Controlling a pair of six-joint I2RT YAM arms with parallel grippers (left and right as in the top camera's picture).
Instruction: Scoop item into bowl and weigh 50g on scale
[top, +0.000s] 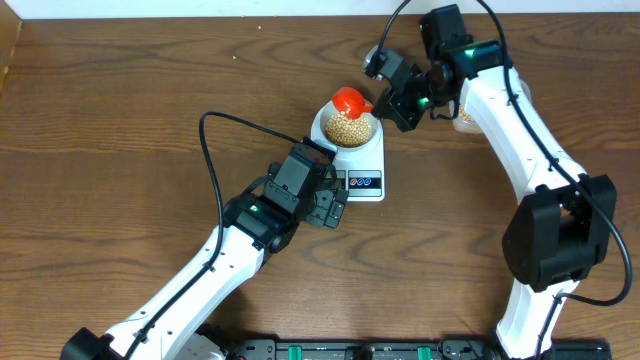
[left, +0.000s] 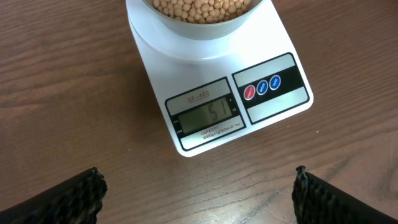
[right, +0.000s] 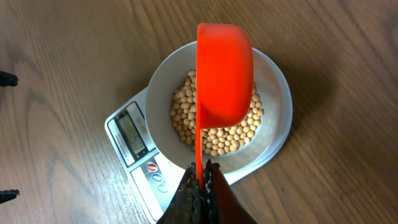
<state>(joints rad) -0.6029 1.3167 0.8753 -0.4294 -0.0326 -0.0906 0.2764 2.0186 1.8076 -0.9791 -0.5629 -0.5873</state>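
Note:
The white scale (top: 364, 168) sits mid-table with the pale bowl (top: 322, 127) on it, holding many tan beans (top: 349, 129). In the left wrist view the scale (left: 217, 87) display reads about 51, with the bowl (left: 205, 28) and beans (left: 202, 7) at the top. My right gripper (right: 202, 169) is shut on the handle of an orange-red scoop (right: 224, 71), held turned over above the beans (right: 239, 130) in the bowl (right: 277, 87); the scale (right: 134, 140) lies beneath. The scoop (top: 349, 99) also shows overhead. My left gripper (left: 198, 186) is open and empty, just in front of the scale.
A container of beans (top: 462, 118) is mostly hidden behind the right arm at the back right. Bare wooden table (top: 120, 130) lies all around. The table's far edge runs along the top of the overhead view.

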